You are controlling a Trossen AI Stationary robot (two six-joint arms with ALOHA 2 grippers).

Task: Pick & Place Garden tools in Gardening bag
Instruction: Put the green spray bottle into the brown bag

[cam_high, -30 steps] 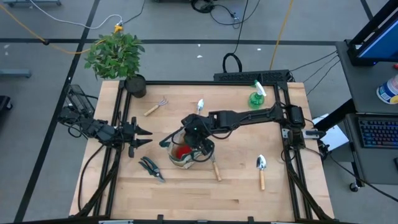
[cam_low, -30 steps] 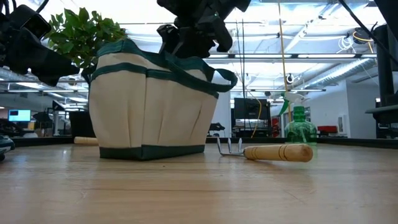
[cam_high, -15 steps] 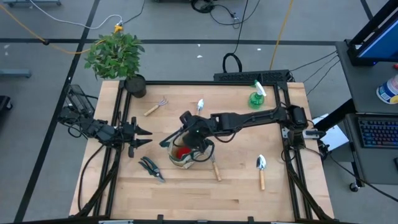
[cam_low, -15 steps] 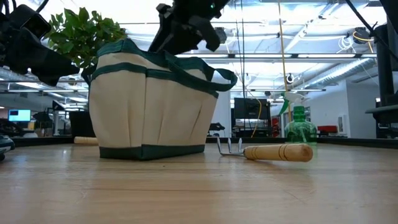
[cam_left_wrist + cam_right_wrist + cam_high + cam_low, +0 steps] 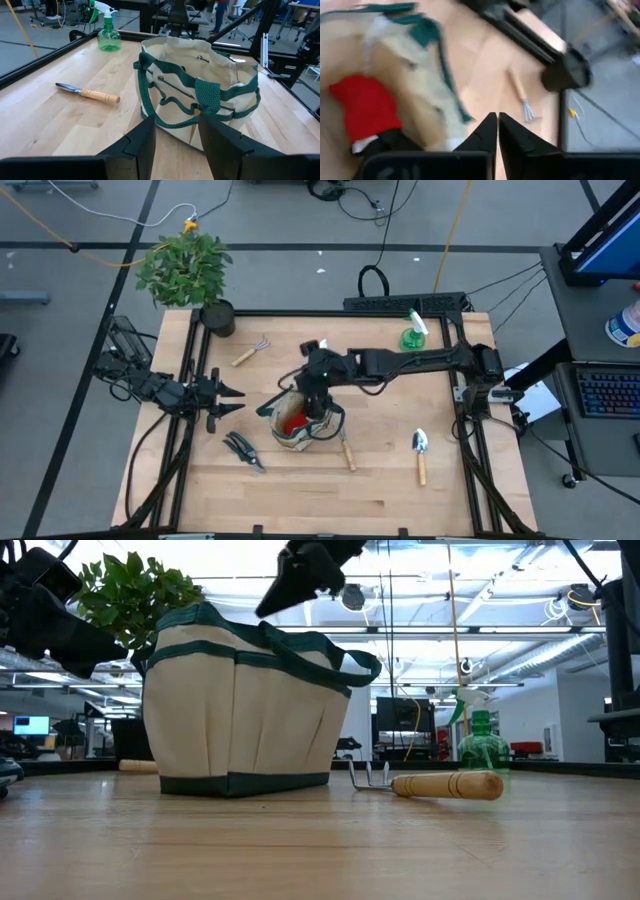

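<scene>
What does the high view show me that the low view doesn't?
Only the high view shows the red glove inside the gardening bag, the pruning shears, two trowels, and the left gripper waiting at the table's left. Only the low view shows the bag's side pockets. Both show the bag, rake, spray bottle, plant and the shut right gripper above the bag.

no readable text, labels, brands or numbers on anything in view
</scene>
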